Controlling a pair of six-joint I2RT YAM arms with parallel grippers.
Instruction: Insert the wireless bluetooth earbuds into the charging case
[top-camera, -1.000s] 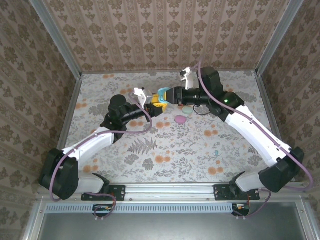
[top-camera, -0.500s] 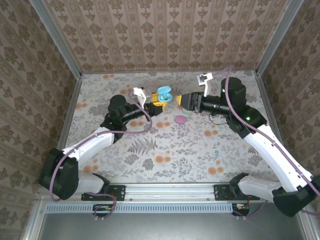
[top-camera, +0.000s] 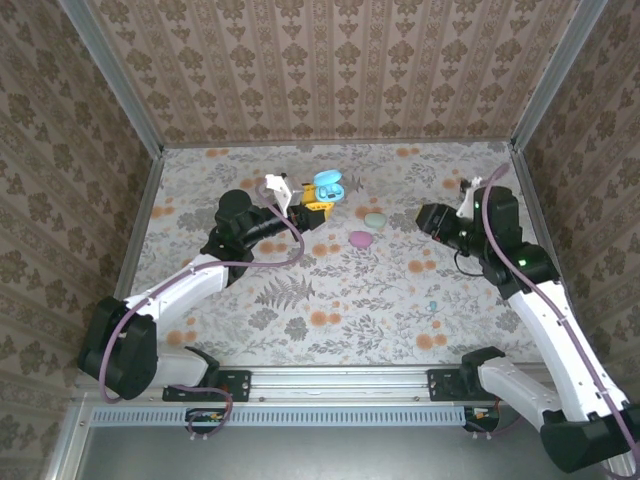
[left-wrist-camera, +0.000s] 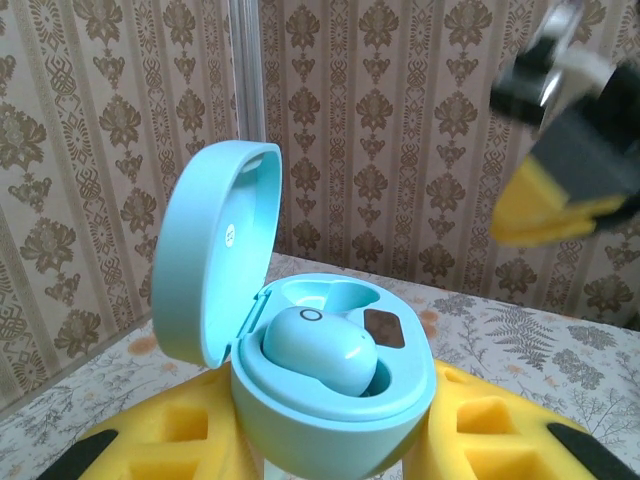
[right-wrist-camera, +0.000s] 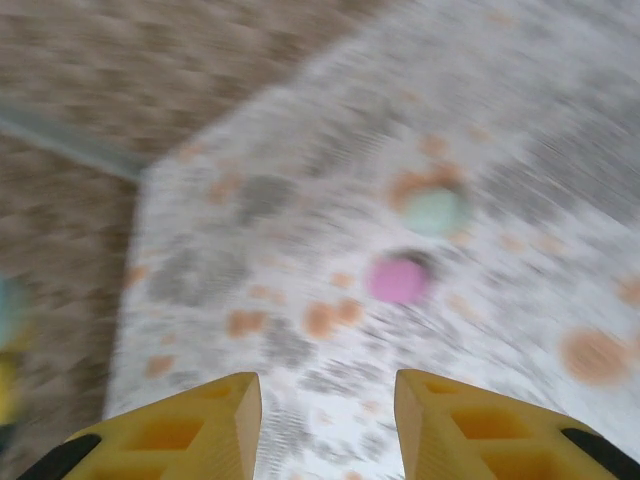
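My left gripper (top-camera: 311, 207) (left-wrist-camera: 335, 445) is shut on the light blue charging case (top-camera: 326, 186) (left-wrist-camera: 330, 400) and holds it above the table with its lid (left-wrist-camera: 205, 250) swung open. One light blue earbud (left-wrist-camera: 318, 350) lies in the near socket, and the far socket (left-wrist-camera: 335, 295) is bare. Another small blue earbud (top-camera: 432, 306) lies on the table at the right. My right gripper (top-camera: 430, 220) (right-wrist-camera: 328, 420) hangs open with nothing between its fingers, well to the right of the case; it appears blurred in the left wrist view (left-wrist-camera: 565, 150).
A pink case (top-camera: 360, 238) (right-wrist-camera: 397, 278) and a mint case (top-camera: 375, 219) (right-wrist-camera: 437, 210) lie shut on the floral table between the two grippers. Patterned walls close in the back and both sides.
My right gripper has pulled away from the open case and swung far to the right, its jaws opening a little. The left gripper and the case have stayed where they were.
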